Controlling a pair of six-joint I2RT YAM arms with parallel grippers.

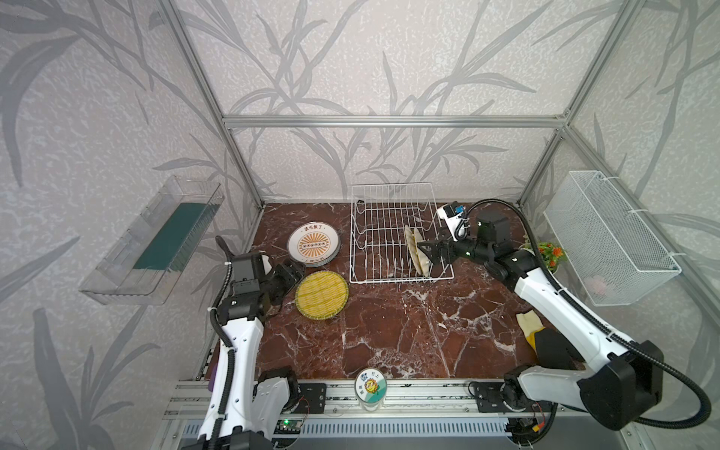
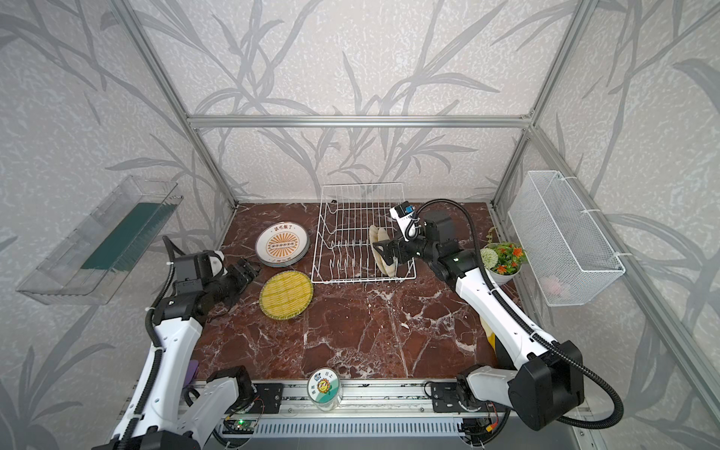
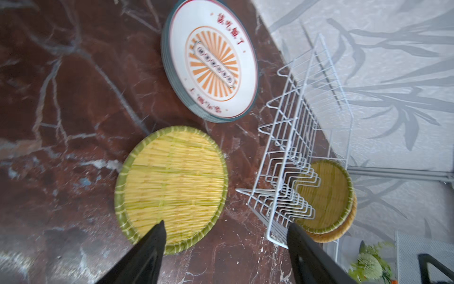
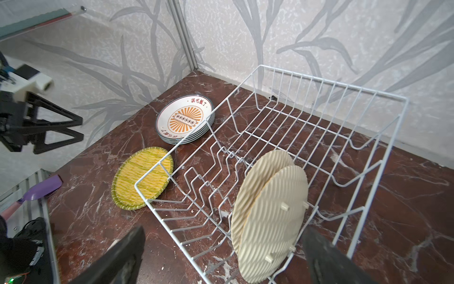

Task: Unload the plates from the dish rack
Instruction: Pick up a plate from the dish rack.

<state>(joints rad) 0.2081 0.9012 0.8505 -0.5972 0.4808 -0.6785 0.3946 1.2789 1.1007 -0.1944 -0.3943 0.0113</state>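
Nearest the robot, a yellow woven plate (image 1: 321, 295) lies flat on the counter (image 1: 389, 331), at about 9 o'clock from the counter's middle. The left hand (image 3: 226, 236) hangs just past the plate, also at 9 o'clock. Its fingers are wide apart and it holds nothing.

A little farther back, at 10 o'clock, a stack of white plates (image 1: 313, 244) with orange rays lies flat, just beside the dish rack (image 1: 382, 233).

The dish rack sits at 12 o'clock, close to the back wall. Two woven plates (image 4: 270, 209) are in it, standing on their edges in the near right corner. They lean close together. From above, their long line runs from about 11 o'clock to 5 o'clock. Their yellow faces look toward 9 o'clock and their pale backs look toward 3 o'clock.

The right hand (image 1: 425, 255) is at the 3 o'clock side of these two plates and points toward 9 o'clock. It is as wide open as it can be, and it is empty. Its tips are right at the plates, but I cannot tell if they touch.

The right hand is much nearer to them than the left, which has the rack in its way. I think the right hand should take the plate on its side by the rim and lift it up, out of the wires.
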